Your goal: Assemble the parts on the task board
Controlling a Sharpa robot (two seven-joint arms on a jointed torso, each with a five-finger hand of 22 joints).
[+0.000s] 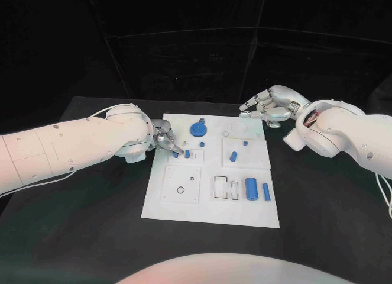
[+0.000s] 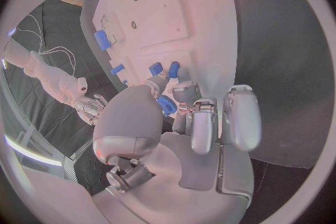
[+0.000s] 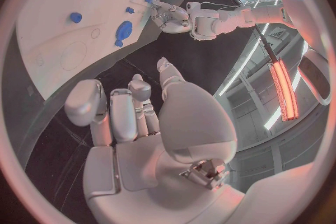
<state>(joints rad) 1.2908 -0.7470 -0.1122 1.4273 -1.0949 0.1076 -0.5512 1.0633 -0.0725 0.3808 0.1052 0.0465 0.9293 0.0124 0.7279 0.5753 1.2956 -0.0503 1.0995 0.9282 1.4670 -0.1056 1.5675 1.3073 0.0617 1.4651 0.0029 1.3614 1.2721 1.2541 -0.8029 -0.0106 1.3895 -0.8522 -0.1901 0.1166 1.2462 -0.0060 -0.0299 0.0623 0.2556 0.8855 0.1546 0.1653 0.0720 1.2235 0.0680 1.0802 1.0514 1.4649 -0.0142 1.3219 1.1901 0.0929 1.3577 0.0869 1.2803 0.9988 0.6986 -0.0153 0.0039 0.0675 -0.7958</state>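
Left robot hand (image 1: 166,142) over the left edge of the white rectangular task board (image 1: 211,207) on the black table (image 1: 93,236), fingers pinching a small blue plastic peg (image 2: 166,105), apparently for insertion nearby. Right robot hand (image 1: 268,106) beyond the far right corner, released, fingers loosely curled, seemingly waiting clear.

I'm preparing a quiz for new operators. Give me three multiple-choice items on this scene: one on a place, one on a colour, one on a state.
1. Where is the left hand?
A. over the task board's left edge
B. off the table
C. at the board's near right corner

2. What colour are the parts on the task board?
A. red
B. blue
C. green

3. What is the right hand holding?
A. a large cylinder
B. the board
C. nothing

Answers: A, its fingers reach the small parts there; B, every piece is blue; C, the right wrist view shows its fingers holding nothing.
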